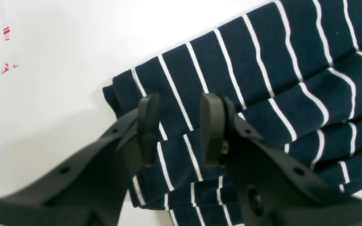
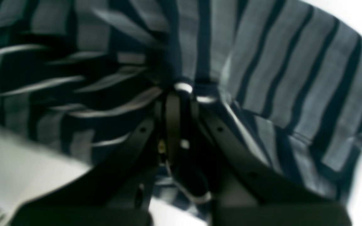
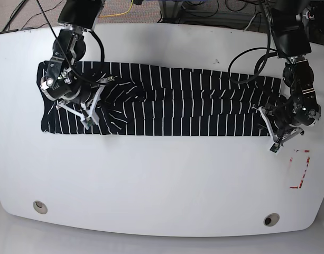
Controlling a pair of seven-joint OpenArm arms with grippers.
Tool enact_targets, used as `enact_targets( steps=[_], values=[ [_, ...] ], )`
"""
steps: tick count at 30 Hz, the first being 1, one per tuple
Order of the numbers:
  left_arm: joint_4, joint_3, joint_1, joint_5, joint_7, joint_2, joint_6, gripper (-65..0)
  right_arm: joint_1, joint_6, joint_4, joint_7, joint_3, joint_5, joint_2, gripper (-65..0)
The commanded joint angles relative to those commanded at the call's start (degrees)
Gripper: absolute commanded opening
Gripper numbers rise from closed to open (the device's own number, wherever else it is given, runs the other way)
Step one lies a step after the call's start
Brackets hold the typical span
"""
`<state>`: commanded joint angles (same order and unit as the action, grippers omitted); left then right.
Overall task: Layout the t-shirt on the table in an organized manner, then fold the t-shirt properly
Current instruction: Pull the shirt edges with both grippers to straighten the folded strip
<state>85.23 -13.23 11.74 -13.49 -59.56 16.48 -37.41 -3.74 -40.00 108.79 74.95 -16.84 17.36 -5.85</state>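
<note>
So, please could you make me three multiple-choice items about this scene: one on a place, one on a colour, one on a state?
1. Where on the table is the red mark?
A. near the left gripper
B. under the t-shirt
C. between the two holes

2. What colour are the stripes of the t-shirt?
A. yellow
B. white
C. green

3. How are the grippers?
A. both open
B. both shut on cloth
C. left open, right shut on cloth

Answers:
1. A, the mark lies on bare table just beside the left gripper.
2. B, thin white lines cross the dark cloth.
3. C, the left jaws stand apart over the shirt's end, while the right gripper pinches bunched fabric.
</note>
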Motion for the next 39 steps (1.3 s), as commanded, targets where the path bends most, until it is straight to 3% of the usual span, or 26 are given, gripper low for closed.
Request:
enact_targets(
  steps=[9, 12, 15, 20, 21, 26, 29, 32, 39],
  values=[
    [0.0, 0.0, -0.1, 0.0, 0.0, 0.0, 0.0, -45.1, -5.4, 0.00, 1.8, 0.6, 1.1, 7.1, -1.7, -61.5],
    [0.0, 0.0, -0.1, 0.0, 0.0, -0.1, 0.0, -45.1, -6.8, 0.00, 1.8, 0.6, 1.0, 9.8, -1.9, -49.8],
    [0.0, 0.1, -0.1, 0.0, 0.0, -0.1, 0.0, -45.1, -7.7, 0.00, 1.9, 0.6, 0.9, 11.2, -2.0, -34.2],
    [0.0, 0.1, -0.2, -0.3, 0.0, -0.1, 0.0, -45.1, -9.1, 0.00, 2.6, 0.6, 0.8, 13.6, -3.8, -1.7],
    [0.0, 0.1, -0.5, -0.3, 0.0, -0.1, 0.0, -45.1, -9.4, 0.00, 2.9, 0.6, 0.8, 14.6, -4.1, 0.0],
    [1.2, 0.2, -2.0, -0.4, -0.1, -0.2, -0.3, -45.1, -10.0, 0.00, 5.6, 0.6, -0.8, 20.9, -6.2, 0.0],
    [3.0, 0.2, -3.4, -0.4, -0.1, -0.4, -2.4, -45.1, -9.8, 0.00, 5.9, 0.6, -3.3, 22.8, -6.5, 0.0],
    [5.7, 0.2, -5.5, -0.4, -0.1, -0.9, -2.6, -45.1, -9.5, 0.00, 5.6, 0.6, -6.3, 22.9, -6.7, 0.0],
    [10.6, -0.4, -9.1, -0.4, -0.1, -1.0, -2.6, -45.1, -6.9, 0.00, 3.9, 0.4, -10.6, 22.9, -7.0, -22.5]
  ],
)
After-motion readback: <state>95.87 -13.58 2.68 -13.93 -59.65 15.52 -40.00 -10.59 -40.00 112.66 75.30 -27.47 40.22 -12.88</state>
